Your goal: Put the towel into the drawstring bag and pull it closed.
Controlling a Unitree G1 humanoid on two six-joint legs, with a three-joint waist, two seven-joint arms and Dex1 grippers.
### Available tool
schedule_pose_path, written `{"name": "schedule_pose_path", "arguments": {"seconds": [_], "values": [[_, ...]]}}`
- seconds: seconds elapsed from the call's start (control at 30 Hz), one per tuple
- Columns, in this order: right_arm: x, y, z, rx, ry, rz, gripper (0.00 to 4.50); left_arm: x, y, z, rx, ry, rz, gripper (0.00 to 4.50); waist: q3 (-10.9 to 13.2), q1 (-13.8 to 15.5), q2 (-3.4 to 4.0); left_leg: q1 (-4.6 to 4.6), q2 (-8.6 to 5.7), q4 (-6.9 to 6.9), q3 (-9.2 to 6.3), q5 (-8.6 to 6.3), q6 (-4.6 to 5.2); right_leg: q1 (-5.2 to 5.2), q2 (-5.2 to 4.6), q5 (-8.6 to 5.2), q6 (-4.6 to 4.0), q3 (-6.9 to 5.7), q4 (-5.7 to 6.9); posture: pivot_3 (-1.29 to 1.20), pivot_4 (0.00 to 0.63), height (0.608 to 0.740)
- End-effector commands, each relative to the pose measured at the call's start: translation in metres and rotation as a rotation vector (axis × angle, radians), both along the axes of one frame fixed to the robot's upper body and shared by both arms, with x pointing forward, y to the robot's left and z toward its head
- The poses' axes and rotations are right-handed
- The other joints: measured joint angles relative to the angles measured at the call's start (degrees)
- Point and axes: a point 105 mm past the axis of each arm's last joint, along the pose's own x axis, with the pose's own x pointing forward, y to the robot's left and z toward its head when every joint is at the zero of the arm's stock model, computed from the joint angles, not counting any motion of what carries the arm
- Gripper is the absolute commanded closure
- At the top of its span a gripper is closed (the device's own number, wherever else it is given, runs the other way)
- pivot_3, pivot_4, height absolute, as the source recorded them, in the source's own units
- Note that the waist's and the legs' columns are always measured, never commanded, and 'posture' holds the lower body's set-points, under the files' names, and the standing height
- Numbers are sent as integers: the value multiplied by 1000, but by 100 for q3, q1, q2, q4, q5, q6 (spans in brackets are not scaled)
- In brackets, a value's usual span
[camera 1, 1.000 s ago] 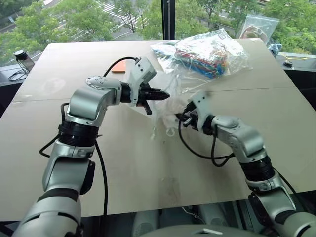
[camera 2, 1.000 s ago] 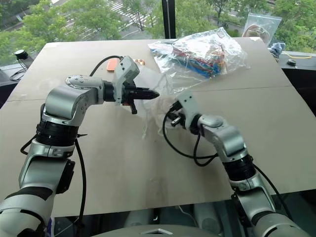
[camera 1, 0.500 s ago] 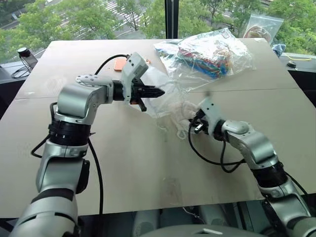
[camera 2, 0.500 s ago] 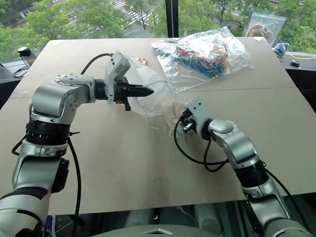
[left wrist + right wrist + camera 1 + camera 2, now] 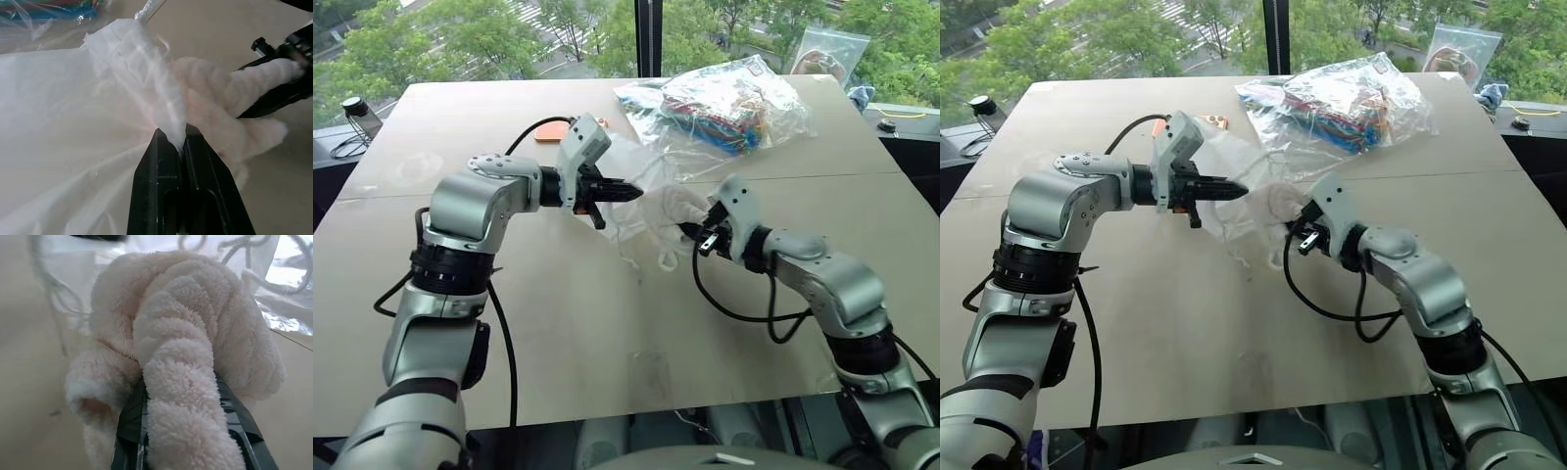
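While its two black fingers press together on a fold of thin film, the left tool point(image 5: 177, 142) holds the mouth edge of the translucent milky-white drawstring bag point(image 5: 68, 107) raised above the pale tan bench point(image 5: 607, 362). The right tool point(image 5: 697, 235) faces it from the other side, its fingers clamped on the small cream-white fluffy towel point(image 5: 186, 357), which bunches in thick rolls around and over them. The towel sits just at the bag's gathered opening, touching the film; whether any of it has passed inside cannot be told. The bag's loose body spreads toward the far side of the bench, and its thin white cord point(image 5: 663, 257) hangs in a loop between the two tools. Beyond them lies a clear crinkly plastic bag of colourful cables point(image 5: 724, 103), well apart from the towel. A small orange flat object point(image 5: 551, 131) rests behind the left arm, and a small clear zip bag point(image 5: 827, 54) stands at the far right edge.
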Motion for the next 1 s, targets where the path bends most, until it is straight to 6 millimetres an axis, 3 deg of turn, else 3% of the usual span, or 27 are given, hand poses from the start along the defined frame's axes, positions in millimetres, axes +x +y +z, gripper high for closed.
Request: {"name": "schedule_pose_path", "arguments": {"seconds": [0.03, 0.23, 0.33, 0.43, 0.6, 0.7, 0.83, 0.93, 1.0], "values": [[9, 10, 4, -16, -50, -16, 4334, -7, -4, 17, -20, -57, -35, 4500, 0, 1, 0, -1, 0, 0, 1, 0, 0, 0, 0, 0, 0, 1, 0, 0, 150, 740], [9, 31, 2, -76, -87, 76, 4334, -14, -8, 3, 30, -70, -64, 4500, 0, -12, 1, 1, 0, 0, 4, 0, 0, -3, -1, 0, 0, 4, 2, 0, 150, 740], [1, 49, 9, 16, -84, 189, 4334, -17, -12, -1, 25, -66, -77, 4500, 0, -6, 0, 0, 0, 0, 1, 0, 0, -5, 0, 0, 0, 1, 4, 0, 150, 740], [-1, 56, 16, 24, -156, 248, 4334, -19, -17, -4, 17, -61, -83, 4500, 0, -3, 0, -1, 0, 0, 2, 0, 0, -4, -1, 0, 0, 2, 4, 0, 150, 740], [-27, 61, 29, 68, -252, 406, 4334, -16, -14, -4, 1, -52, -52, 4500, 0, 11, 0, -2, -2, 2, 1, 0, 0, -4, -3, 1, 0, 0, 4, 0, 150, 740], [-20, 61, 31, 37, -339, 386, 4334, -18, -16, -6, -7, -23, -64, 4500, 0, -4, 1, 0, -2, 3, 1, 0, 0, -4, -3, 1, 0, 1, 9, 0, 150, 740], [4, 59, 32, 16, -410, 274, 4334, -26, -22, -12, -6, 14, -103, 4500, 0, -17, 1, 7, -2, 5, 3, 0, 0, -7, 0, 0, -1, 6, 27, 0, 150, 740], [24, 49, 34, 225, -369, 141, 4334, -36, -25, -18, -11, 56, -128, 4500, 0, -21, 0, 8, -2, 9, 3, 1, -1, -9, 2, 0, -2, 8, 35, 0, 150, 740], [23, 46, 30, 304, -349, 141, 4334, -37, -24, -19, -22, 76, -120, 4500, 0, -13, 0, 8, -2, 9, 4, 1, -2, -9, 1, 0, -2, 10, 36, 0, 150, 740]]}}
